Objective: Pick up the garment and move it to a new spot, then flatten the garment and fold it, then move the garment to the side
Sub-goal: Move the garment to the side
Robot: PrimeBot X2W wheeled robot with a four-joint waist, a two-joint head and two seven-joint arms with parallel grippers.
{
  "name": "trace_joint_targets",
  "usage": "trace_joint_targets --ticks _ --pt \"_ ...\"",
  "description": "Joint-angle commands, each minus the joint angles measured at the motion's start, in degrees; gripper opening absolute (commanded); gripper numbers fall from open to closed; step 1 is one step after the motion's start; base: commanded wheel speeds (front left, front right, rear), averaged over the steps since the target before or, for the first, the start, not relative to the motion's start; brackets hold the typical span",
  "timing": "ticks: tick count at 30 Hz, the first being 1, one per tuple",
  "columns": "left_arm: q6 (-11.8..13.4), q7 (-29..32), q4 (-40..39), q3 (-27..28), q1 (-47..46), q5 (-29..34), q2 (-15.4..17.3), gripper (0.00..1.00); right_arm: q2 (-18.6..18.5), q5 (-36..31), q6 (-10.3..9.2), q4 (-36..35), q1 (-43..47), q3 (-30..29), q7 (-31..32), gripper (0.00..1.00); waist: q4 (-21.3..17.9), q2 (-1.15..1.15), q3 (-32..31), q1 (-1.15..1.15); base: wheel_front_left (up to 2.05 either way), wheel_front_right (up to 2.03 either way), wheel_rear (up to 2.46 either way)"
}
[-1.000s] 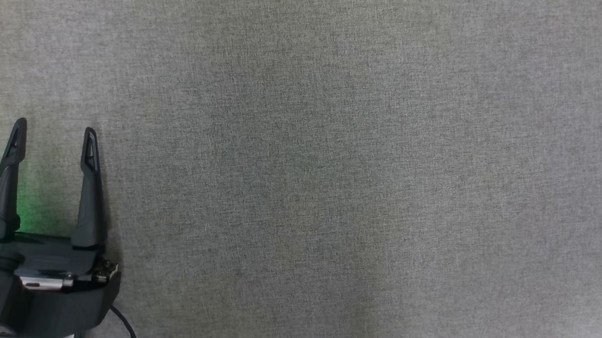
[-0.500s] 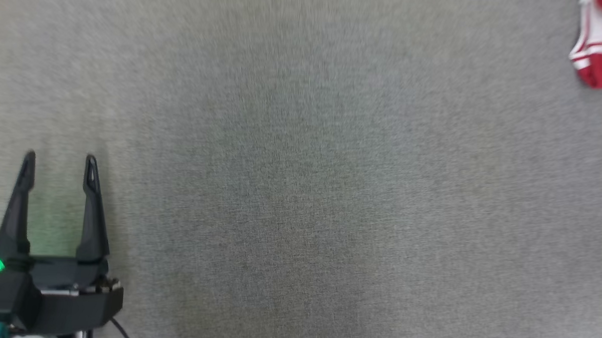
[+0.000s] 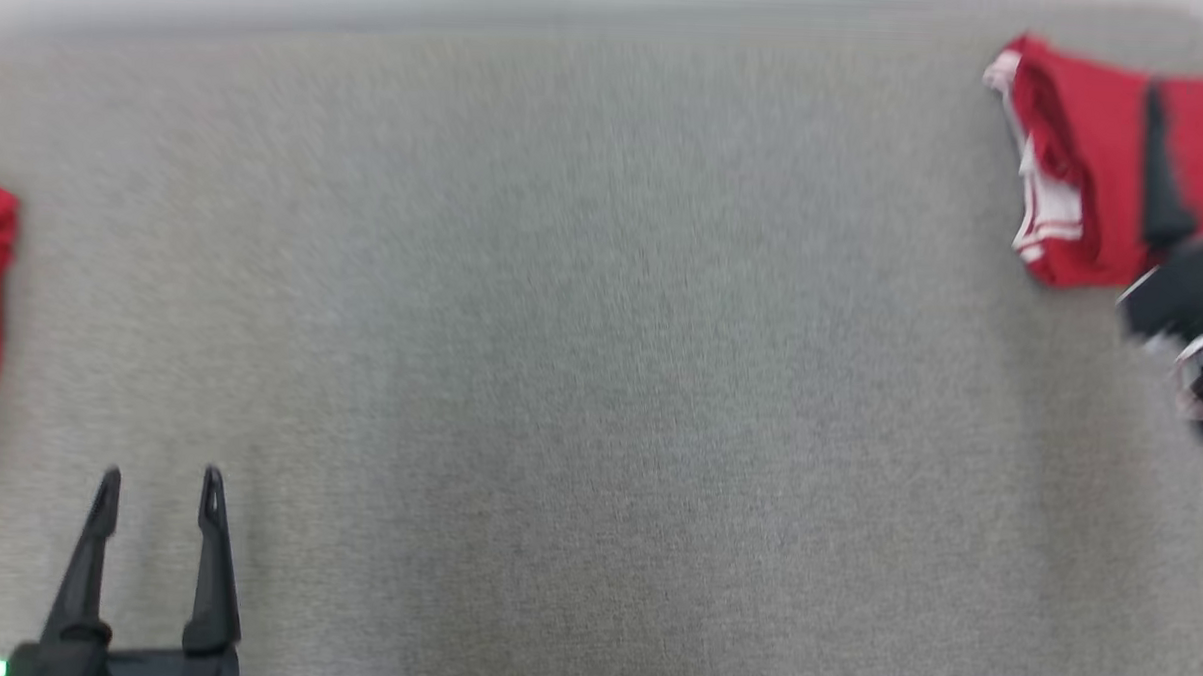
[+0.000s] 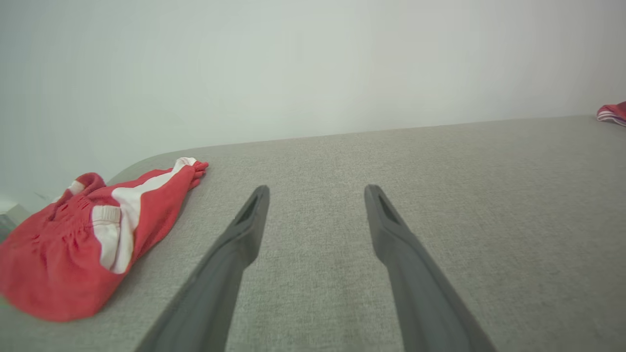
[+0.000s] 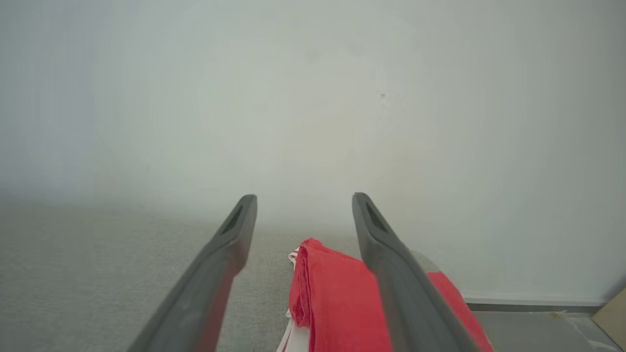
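**Head and wrist views.** The folded garment (image 3: 1104, 145) lies at the far right corner of the table (image 3: 600, 378), below the right gripper (image 5: 303, 200). That gripper's jaws stand wide and hold nothing, and the fold lies well below its fingers. The left gripper (image 3: 161, 478), equally wide and empty, is well apart from it and nearer a crumpled garment (image 4: 63, 254) at the left edge. We judge the right arm is already clear. Since the earlier frame the whole head view has shifted: the camera moved, bringing in the table's far edge.
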Motion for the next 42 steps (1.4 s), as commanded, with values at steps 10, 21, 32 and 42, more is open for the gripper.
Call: trace_joint_targets --ticks 10,21,32,42 --pt "-0.36 -0.17 3.35 -0.08 5.63 -0.48 -0.50 1.00 9.52 -2.41 -0.16 -15.79 23.57 -9.77 -0.26 1.00 4.34 0.00 -14.63 0.01 0.00 0.00 0.00" --pt "-0.51 -0.17 5.10 0.52 8.07 -0.57 -0.41 1.00 17.61 -4.32 -0.16 -26.60 40.36 -15.86 -0.17 1.00 4.57 0.00 -18.19 0.01 0.00 0.00 0.00" --pt "-0.73 -0.17 6.74 0.25 8.68 -0.72 -0.40 1.00 24.32 -7.78 -0.16 -32.96 50.91 -18.13 -0.13 1.00 4.01 0.00 -19.65 0.01 0.00 0.00 0.00" --pt "-0.80 -0.17 7.98 -0.07 9.08 -0.11 -0.42 1.00 27.37 -10.68 -0.16 -33.06 54.34 -17.18 -0.26 1.00 3.87 0.00 -19.77 0.01 0.00 0.00 0.00"
